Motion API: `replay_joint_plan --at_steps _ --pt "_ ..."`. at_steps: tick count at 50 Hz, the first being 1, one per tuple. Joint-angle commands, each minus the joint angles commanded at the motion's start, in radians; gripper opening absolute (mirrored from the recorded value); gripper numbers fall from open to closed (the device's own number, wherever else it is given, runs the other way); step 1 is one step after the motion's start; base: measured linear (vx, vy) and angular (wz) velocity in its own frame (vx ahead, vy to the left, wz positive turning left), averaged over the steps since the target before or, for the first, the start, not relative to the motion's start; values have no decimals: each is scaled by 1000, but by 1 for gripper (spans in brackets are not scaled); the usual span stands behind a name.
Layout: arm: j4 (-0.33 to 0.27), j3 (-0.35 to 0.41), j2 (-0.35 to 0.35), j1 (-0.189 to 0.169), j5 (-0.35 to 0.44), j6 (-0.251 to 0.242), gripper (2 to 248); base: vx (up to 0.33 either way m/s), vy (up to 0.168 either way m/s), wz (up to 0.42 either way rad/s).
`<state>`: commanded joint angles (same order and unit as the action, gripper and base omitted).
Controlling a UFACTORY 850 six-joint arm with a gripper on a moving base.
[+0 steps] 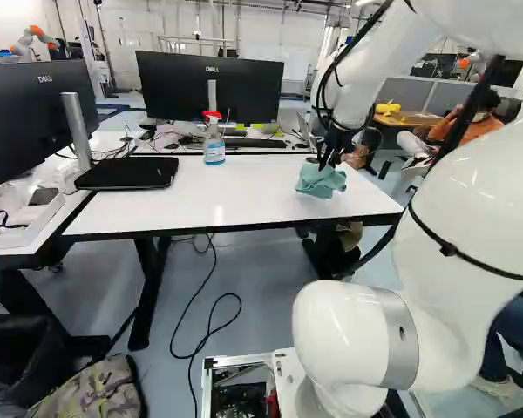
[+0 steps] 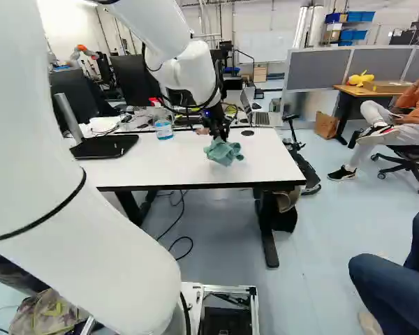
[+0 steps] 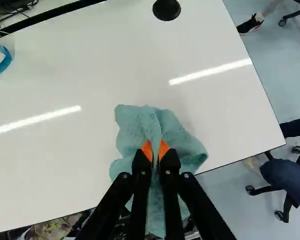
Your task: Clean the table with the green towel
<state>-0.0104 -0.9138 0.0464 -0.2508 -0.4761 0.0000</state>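
My gripper (image 2: 220,132) hangs over the right part of the white table (image 2: 167,164), toward its front edge, in the right base view. Bunched beneath it is the green towel (image 2: 224,151), which also shows in the left base view (image 1: 321,180). In the wrist view the gripper (image 3: 155,152) is shut on a fold of the towel (image 3: 135,125), pinched between its orange pads. The cloth spreads out on both sides of the fingers. Whether its underside touches the tabletop, I cannot tell.
A spray bottle (image 1: 213,139) with a red top stands toward the table's back, left of the towel. Monitors (image 1: 211,85) and a laptop (image 2: 260,117) are behind. A black round cap (image 3: 166,9) sits in the tabletop. Another robot (image 1: 33,41) stands far back.
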Motion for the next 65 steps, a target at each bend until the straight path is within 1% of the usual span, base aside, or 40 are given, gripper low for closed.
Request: replay_joint_plan --at_steps 34,65 --pt "0 -92 -91 120 0 0 34 0 0 0" --pt "0 -161 -155 228 0 0 34 0 0 0"
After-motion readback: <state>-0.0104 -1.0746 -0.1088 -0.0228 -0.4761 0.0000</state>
